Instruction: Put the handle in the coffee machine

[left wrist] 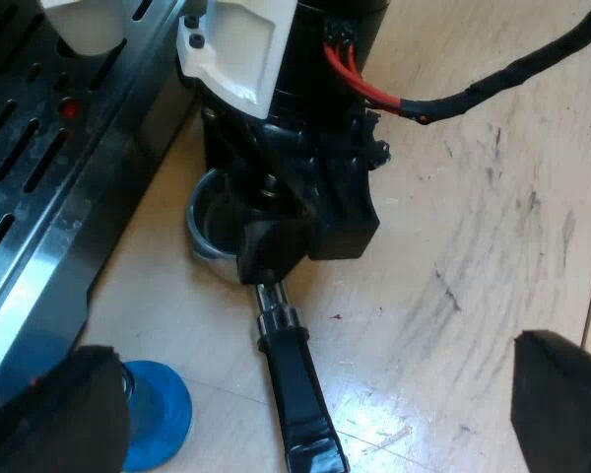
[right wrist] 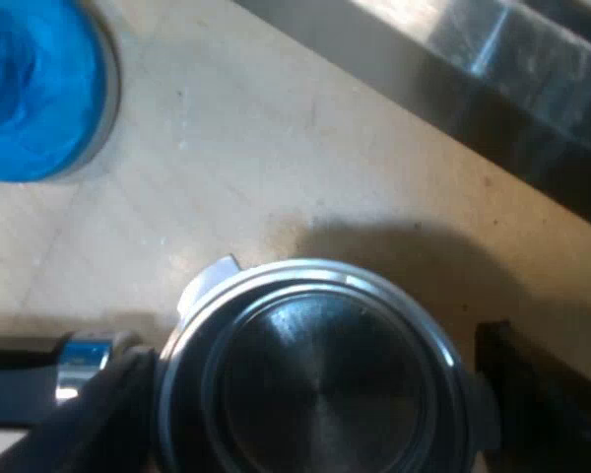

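The surface (left wrist: 473, 246) is seen as pale and wood-toned, streaked with dark scuffs. The tamper (left wrist: 158, 414) is coloured bright blue. The holder (right wrist: 315, 374) is shown in shiny silver metal, darker grey inside, and its handle (left wrist: 300, 404) in glossy black. The espresso machine (left wrist: 39, 246) is finished in brushed silver steel, patterned with dark slots and marked by one small red spot. Black is worn by the fingers (left wrist: 64, 414) of the left gripper (left wrist: 305, 424); the right gripper (left wrist: 305, 246) is black under a white casing

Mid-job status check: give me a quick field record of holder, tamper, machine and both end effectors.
holder: lying on the table beside the machine, not locked in
right end effector: over the holder's cup; grip unconfirmed
left end effector: open, above the handle
tamper: blue, on the table near the handle
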Action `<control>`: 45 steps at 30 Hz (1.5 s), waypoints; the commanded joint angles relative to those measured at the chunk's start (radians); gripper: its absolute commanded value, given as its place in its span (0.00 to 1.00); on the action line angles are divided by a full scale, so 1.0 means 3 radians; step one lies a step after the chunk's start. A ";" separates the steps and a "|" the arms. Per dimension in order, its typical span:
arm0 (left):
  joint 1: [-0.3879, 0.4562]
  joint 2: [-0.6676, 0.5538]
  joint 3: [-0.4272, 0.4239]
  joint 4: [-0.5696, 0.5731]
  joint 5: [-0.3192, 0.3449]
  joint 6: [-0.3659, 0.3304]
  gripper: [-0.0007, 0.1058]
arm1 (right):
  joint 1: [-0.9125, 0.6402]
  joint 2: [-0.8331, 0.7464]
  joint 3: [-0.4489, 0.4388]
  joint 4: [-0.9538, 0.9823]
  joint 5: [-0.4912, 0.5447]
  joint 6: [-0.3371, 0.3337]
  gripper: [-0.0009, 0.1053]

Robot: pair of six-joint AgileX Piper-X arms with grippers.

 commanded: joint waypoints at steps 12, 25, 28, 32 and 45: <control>-0.0016 -0.0026 -0.0019 -0.0017 0.0030 -0.0053 0.76 | -0.0012 -0.0012 -0.0027 0.0122 -0.0039 -0.0038 0.01; -0.0016 -0.0026 -0.0013 -0.0017 0.0030 -0.0053 0.76 | -0.0012 -0.0305 -0.0027 0.0550 -0.0031 0.0207 0.01; -0.0016 -0.0026 -0.0013 -0.0017 0.0030 -0.0053 0.76 | -0.0012 -0.0385 -0.0027 0.0595 -0.0031 0.0244 0.01; -0.0016 -0.0026 -0.0013 -0.0017 0.0030 -0.0053 0.76 | -0.0012 -0.0490 -0.0027 0.0685 0.0046 0.0427 0.01; -0.0016 -0.0026 -0.0013 -0.0017 0.0030 -0.0023 0.76 | -0.0012 -0.0890 -0.0027 0.0922 0.0160 0.0578 0.01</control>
